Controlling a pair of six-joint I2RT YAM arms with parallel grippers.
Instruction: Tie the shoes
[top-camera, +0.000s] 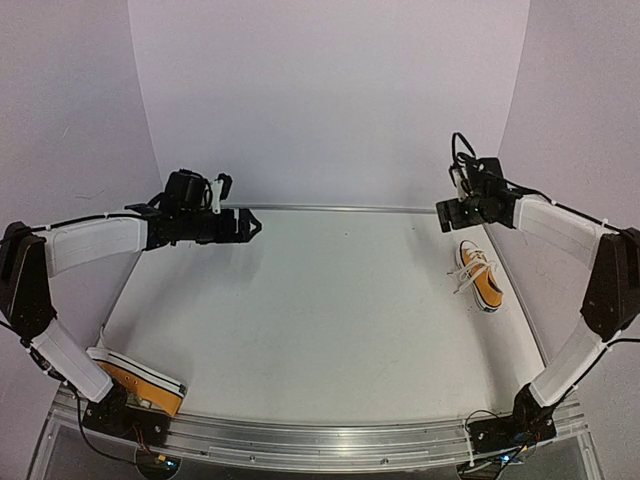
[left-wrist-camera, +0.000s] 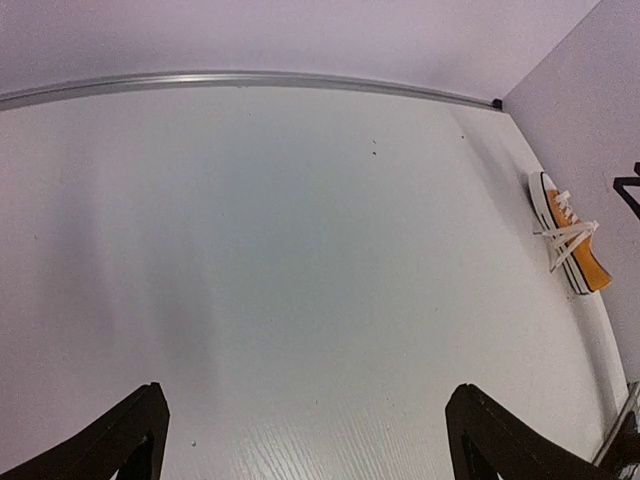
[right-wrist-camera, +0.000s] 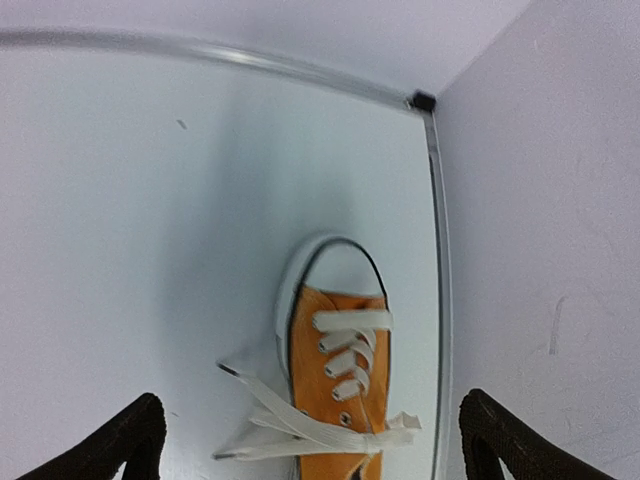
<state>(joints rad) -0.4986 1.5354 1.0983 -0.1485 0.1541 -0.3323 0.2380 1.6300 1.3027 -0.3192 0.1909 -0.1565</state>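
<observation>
One orange shoe (top-camera: 481, 276) with white laces and toe cap lies at the right side of the table, toe toward the back wall. In the right wrist view this shoe (right-wrist-camera: 340, 380) has its laces knotted across the top, loose ends spread to the left. My right gripper (right-wrist-camera: 312, 400) hangs open above it and holds nothing; the overhead view shows that gripper (top-camera: 462, 215) just behind the shoe. The other shoe (top-camera: 140, 378) lies at the near left, partly behind my left arm. My left gripper (top-camera: 250, 222) is raised at the back left, open and empty (left-wrist-camera: 308, 395). The right shoe (left-wrist-camera: 572, 245) also shows far off in the left wrist view.
A metal rail (top-camera: 330, 208) runs along the table's back edge under white walls. The right wall and side rail (right-wrist-camera: 440, 300) stand close beside the right shoe. Another metal rail (top-camera: 320, 440) crosses the near edge between the arm bases.
</observation>
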